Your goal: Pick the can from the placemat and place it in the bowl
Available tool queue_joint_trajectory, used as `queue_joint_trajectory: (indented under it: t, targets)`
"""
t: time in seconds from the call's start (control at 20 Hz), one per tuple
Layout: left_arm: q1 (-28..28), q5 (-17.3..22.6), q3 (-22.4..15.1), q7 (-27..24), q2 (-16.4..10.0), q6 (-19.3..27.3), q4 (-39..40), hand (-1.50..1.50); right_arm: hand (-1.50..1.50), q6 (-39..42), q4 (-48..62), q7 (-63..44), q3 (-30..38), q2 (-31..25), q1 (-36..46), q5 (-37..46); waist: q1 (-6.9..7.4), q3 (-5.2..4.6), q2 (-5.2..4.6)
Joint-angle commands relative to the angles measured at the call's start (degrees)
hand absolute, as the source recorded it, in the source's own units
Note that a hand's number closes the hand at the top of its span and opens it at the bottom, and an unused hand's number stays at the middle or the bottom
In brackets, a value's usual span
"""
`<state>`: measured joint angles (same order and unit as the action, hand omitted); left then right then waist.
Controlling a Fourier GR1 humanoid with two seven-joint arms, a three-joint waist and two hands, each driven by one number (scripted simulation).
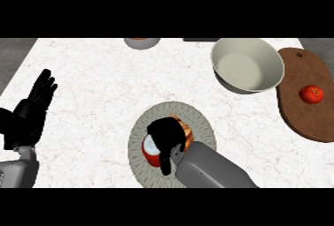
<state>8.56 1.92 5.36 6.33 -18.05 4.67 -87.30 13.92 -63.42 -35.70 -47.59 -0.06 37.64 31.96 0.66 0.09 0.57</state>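
Observation:
A red can with a white top lies on a round grey woven placemat near the counter's front. My right hand covers the can from above, fingers and thumb curled round it, so most of the can is hidden. The large cream bowl sits at the back right, well apart from the hand, and holds nothing. My left hand rests open at the left edge, fingers pointing up.
A brown wooden cutting board with a red tomato on it lies along the right edge, beside the bowl. A small grey bowl stands at the counter's far edge. A dark object peeks in at the back.

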Motion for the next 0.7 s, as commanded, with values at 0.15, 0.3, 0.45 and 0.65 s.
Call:
queue_joint_trajectory:
  t: [0.15,0.3,0.45,0.65]
  targets:
    - [-1.16,-1.75,-0.52,-0.60,1.97,0.60,-0.35,0.00,1.50,-4.23,8.85,9.81,6.10,-2.93,3.71,4.12,-0.05,-0.07,-0.69]
    - [0.89,-1.93,-0.61,-0.97,2.81,0.70,2.11,0.00,1.50,-6.72,17.68,14.23,9.97,-2.11,7.84,5.08,0.16,-0.08,-0.91]
    - [-3.56,-1.37,-0.31,-1.31,2.41,-0.38,-2.93,0.00,1.50,-6.93,12.94,11.91,12.57,-4.02,9.43,6.75,-0.02,-0.09,-0.55]
    - [0.49,-2.15,0.20,1.95,2.95,1.38,-0.62,0.00,1.50,-8.22,4.33,8.92,13.09,-6.42,9.06,9.81,-0.95,-0.09,-0.30]
